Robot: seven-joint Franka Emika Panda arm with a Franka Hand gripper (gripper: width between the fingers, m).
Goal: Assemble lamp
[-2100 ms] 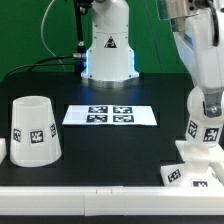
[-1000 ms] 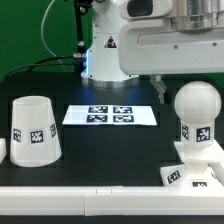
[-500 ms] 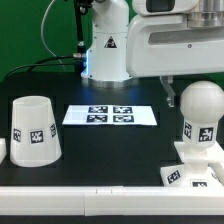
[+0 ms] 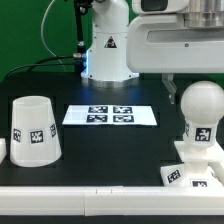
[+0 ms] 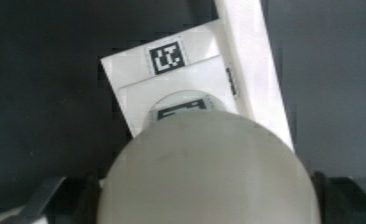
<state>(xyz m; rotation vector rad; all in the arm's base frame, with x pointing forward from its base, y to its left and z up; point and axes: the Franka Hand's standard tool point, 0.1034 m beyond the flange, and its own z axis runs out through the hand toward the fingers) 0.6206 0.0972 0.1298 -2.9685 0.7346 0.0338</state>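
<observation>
The round white plastic bulb with stem (image 4: 198, 108) stands upright, long axis vertical, on the square stepped white base (image 4: 196, 162) at lower right. The gripper (image 5: 198, 196) sits directly above it, jaws closed on its top. The white cone shade (image 4: 32, 130) waits far off at lower left.

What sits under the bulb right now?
The square stepped base; the bulb stands upright on it. Whether its stem is seated in a socket is hidden.
</observation>
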